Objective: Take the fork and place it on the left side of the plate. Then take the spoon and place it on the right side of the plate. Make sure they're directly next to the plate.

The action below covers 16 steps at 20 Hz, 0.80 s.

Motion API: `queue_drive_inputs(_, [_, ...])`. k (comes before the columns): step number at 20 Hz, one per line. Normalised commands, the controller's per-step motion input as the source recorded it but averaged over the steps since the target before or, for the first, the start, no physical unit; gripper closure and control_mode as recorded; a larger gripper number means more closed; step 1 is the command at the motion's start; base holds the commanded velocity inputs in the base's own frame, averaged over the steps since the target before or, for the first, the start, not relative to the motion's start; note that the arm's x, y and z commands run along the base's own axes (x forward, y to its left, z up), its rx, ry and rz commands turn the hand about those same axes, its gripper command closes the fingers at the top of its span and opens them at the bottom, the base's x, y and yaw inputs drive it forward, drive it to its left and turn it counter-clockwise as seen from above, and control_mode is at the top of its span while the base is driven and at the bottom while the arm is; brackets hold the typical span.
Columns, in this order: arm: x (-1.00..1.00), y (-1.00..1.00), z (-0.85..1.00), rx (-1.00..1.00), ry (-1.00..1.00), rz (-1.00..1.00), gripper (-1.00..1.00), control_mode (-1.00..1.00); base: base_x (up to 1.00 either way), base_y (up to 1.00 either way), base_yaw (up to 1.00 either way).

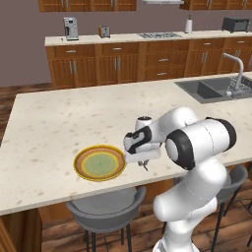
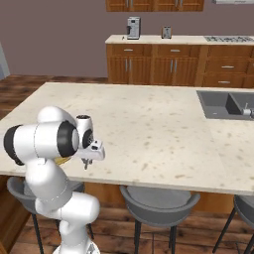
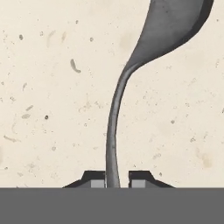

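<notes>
No text, label, brand, number or sign can be read, none on the counter point(image 1: 59, 118), none on the plate point(image 1: 99, 163), none on the appliances along the back wall.

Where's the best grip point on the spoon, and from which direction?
The slim handle end of the spoon, from above: it is narrow enough to fit between the fingers, unlike the wide oval bowl. The claw already sits there, fingers either side of the handle.
</notes>
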Motion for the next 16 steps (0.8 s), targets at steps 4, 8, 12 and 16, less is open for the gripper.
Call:
queue_drive_inputs(4, [0.03, 0.08, -0.29, 0.0, 0.06, 0.0, -1.0, -1.0, 0.0, 0.0, 0.0])
queue_drive_inputs(8, [-0.18, -0.01, -0.01, 0.0, -0.01, -0.02, -1.0, -1.0, 0.0, 0.0, 0.0])
queue_drive_inputs(12, [-0.15, -0.18, 0.06, 0.02, -0.01, -0.06, -1.0, -1.0, 0.0, 0.0, 0.0])
queue_drive_inputs(16, [-0.17, -0.19, 0.43, 0.0, -0.03, -0.07, -1.0, -1.0, 0.0, 0.0, 0.0])
